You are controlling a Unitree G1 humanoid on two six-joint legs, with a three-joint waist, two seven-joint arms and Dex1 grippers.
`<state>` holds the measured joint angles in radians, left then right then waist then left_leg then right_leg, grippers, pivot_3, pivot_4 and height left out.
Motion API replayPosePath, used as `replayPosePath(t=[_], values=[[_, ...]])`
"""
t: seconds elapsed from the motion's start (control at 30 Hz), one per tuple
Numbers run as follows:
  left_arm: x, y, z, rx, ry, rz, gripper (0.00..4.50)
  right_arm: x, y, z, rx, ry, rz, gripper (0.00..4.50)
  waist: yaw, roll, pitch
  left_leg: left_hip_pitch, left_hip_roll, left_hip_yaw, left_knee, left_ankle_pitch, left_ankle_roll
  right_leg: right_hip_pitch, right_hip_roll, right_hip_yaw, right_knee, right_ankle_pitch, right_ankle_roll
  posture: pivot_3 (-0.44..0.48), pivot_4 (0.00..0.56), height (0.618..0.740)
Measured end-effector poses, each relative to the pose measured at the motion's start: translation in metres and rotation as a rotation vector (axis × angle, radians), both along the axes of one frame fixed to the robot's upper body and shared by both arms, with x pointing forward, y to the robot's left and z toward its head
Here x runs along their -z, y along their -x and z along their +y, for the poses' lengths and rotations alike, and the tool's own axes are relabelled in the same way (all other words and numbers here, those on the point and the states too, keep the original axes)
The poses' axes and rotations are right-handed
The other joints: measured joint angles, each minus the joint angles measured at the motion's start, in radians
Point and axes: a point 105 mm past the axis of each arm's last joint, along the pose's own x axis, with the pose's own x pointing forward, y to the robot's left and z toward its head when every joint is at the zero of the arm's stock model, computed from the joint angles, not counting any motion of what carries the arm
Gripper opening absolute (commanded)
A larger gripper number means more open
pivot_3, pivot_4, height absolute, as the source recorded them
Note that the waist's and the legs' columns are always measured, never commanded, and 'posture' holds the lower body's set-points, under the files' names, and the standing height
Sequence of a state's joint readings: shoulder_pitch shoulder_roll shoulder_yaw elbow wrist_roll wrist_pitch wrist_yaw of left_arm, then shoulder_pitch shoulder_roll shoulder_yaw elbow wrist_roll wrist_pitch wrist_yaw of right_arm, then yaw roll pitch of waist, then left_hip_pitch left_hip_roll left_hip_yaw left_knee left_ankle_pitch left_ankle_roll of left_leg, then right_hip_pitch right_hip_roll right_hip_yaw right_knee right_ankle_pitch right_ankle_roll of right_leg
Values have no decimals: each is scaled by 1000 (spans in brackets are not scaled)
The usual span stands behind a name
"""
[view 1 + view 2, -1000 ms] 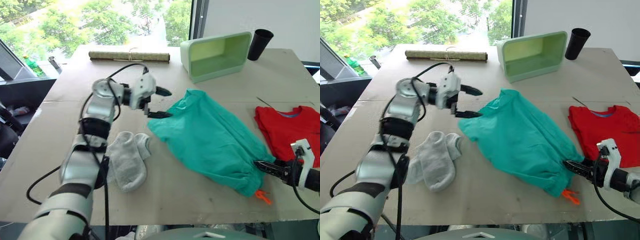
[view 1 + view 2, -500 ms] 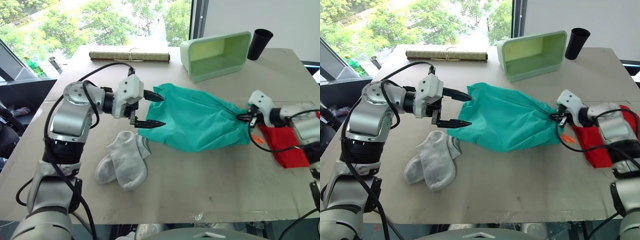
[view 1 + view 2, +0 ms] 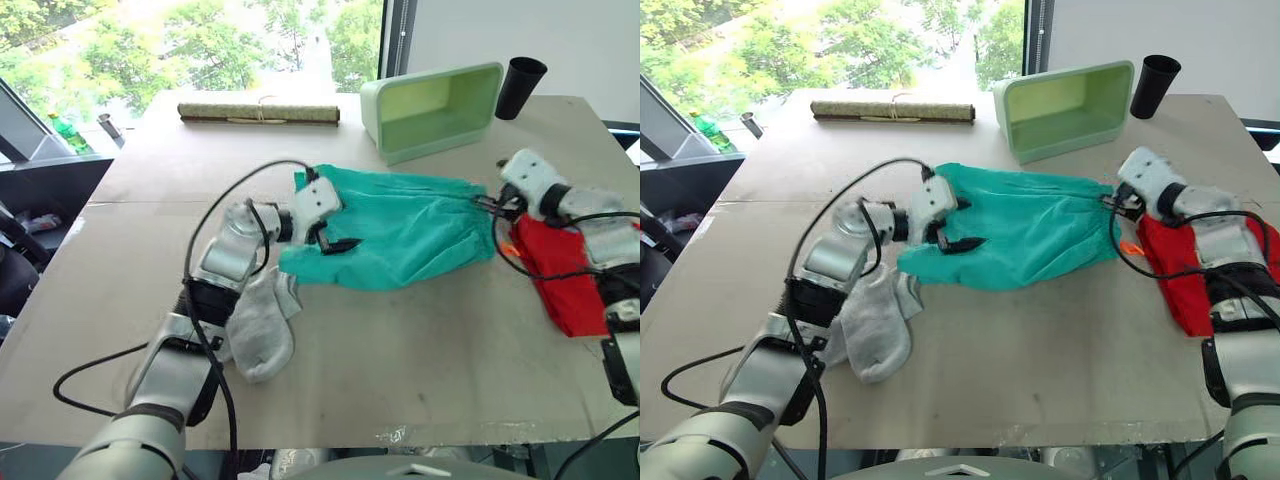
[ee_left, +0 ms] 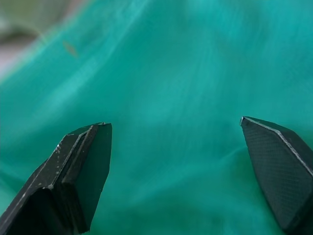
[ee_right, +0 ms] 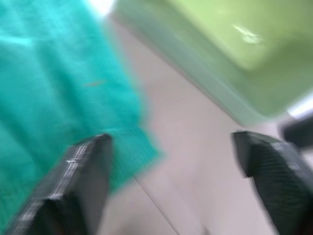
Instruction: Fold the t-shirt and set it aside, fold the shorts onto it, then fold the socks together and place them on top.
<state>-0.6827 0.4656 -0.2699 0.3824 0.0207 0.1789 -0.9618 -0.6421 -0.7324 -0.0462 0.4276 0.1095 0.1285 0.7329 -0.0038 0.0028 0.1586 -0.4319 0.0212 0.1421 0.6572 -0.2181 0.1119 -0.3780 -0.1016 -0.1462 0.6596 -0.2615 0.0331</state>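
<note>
The teal shorts (image 3: pixel 415 225) lie bunched across the middle of the table. My left gripper (image 3: pixel 340 228) rests on their left part, open, its fingers (image 4: pixel 80 169) spread over the teal fabric. My right gripper (image 3: pixel 488 205) is open at the shorts' right end, with the fabric edge (image 5: pixel 58 93) beside one finger and nothing between the two. A bit of orange drawstring (image 3: pixel 1127 245) shows there. The red t-shirt (image 3: pixel 565 275) lies at the right edge, partly under my right arm. The light grey socks (image 3: pixel 262 322) lie at the front left, partly behind my left arm.
A pale green bin (image 3: pixel 432 105) lies on its side at the back, with a black cup (image 3: pixel 520 88) to its right. A rolled mat (image 3: pixel 258 112) lies at the back left. Bare tabletop (image 3: pixel 420 370) stretches along the front.
My right gripper pulled the shorts' waist end from the front right to the back right, then opened and let go. My left gripper came down onto the shorts.
</note>
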Motion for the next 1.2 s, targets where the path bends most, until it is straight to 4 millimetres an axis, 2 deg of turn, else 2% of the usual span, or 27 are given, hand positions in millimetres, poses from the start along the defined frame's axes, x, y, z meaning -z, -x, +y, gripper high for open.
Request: replayPosePath(t=[0.07, 0.17, 0.3, 0.43, 0.53, 0.6, 0.77, 0.93, 0.97, 1.0, 1.03, 1.13, 1.2], values=[[1, 0, -2, 1, 15, -3, 4500, 9, 18, -9, 64, -138, 71, 4461, 5, 0, 0, 0, 0, -1, -1, 0, 0, 0, 0, 0, 0, 0, 0, 0, 150, 740], [0, -1, -7, 3, 30, -1, 4500, 25, 46, -5, 131, -385, 187, 4461, 3, 1, 0, 1, 0, -1, -1, 0, -1, -1, -2, 0, 1, 0, -1, 0, 150, 740], [2, 0, -9, 2, 37, 6, 4500, 45, 86, 11, 215, -692, 329, 4461, -1, 1, -1, 1, 0, -3, -4, -2, -6, -1, -3, -1, 1, 1, -1, 0, 150, 740], [2, 0, -9, -5, 38, 11, 4500, 66, 105, 27, 328, -924, 429, 4461, -5, 1, -1, 1, 0, -3, -4, -2, -6, -2, -3, -1, 1, 1, -1, 0, 150, 740], [1, -1, -10, -11, 51, 7, 4500, 80, 107, 53, 354, -1114, 496, 4461, -7, 2, -1, 1, 0, -3, -5, -2, -6, -2, -3, -1, 1, 0, -1, 0, 150, 740], [1, -1, -11, -9, 55, 7, 4500, 82, 106, 57, 362, -1130, 505, 4461, -7, 2, -1, 0, -1, -2, -5, -2, -6, -2, -3, -1, 1, 0, -1, 0, 150, 740], [0, -2, -14, -15, 72, 10, 4500, 78, 82, 76, 404, -1288, 464, 4461, -12, 2, -1, 1, -2, -2, -5, -1, -5, -2, -1, -1, 1, 0, -1, 0, 150, 740], [0, -2, -14, -18, 78, 19, 4500, 75, 59, 75, 424, -1385, 408, 4461, -11, 2, -1, 1, -2, -2, -6, 1, -2, -3, 0, -1, 1, 0, -1, 0, 150, 740], [0, -2, -14, -18, 79, 19, 4500, 75, 55, 74, 429, -1403, 398, 3930, -10, 2, -1, 1, -2, -2, -6, 1, -2, -2, 0, -1, 1, 0, -1, 0, 150, 740], [0, -2, -14, -18, 80, 19, 4500, 77, 53, 72, 440, -1417, 392, 3649, -10, 2, -1, 1, -2, -2, -6, 1, -2, -2, 0, -1, 1, 0, -1, 0, 150, 740], [0, -2, -14, -19, 80, 19, 4500, 80, 52, 70, 451, -1431, 390, 3180, -10, 2, -1, 1, -2, -2, -6, 1, -2, -2, 0, 0, 1, 0, -1, 0, 150, 740], [0, -2, -13, -20, 81, 19, 4500, 86, 50, 67, 476, -1447, 386, 1619, -12, 2, -1, 1, -2, -1, -6, 1, -2, -3, 0, 0, 1, 0, -1, 0, 150, 740], [-1, -2, -13, -20, 82, 17, 4500, 83, 48, 66, 465, -1439, 370, 565, -12, 2, -1, 1, -2, -1, -6, 1, -2, -3, 0, 0, 1, 0, -1, 0, 150, 740]])
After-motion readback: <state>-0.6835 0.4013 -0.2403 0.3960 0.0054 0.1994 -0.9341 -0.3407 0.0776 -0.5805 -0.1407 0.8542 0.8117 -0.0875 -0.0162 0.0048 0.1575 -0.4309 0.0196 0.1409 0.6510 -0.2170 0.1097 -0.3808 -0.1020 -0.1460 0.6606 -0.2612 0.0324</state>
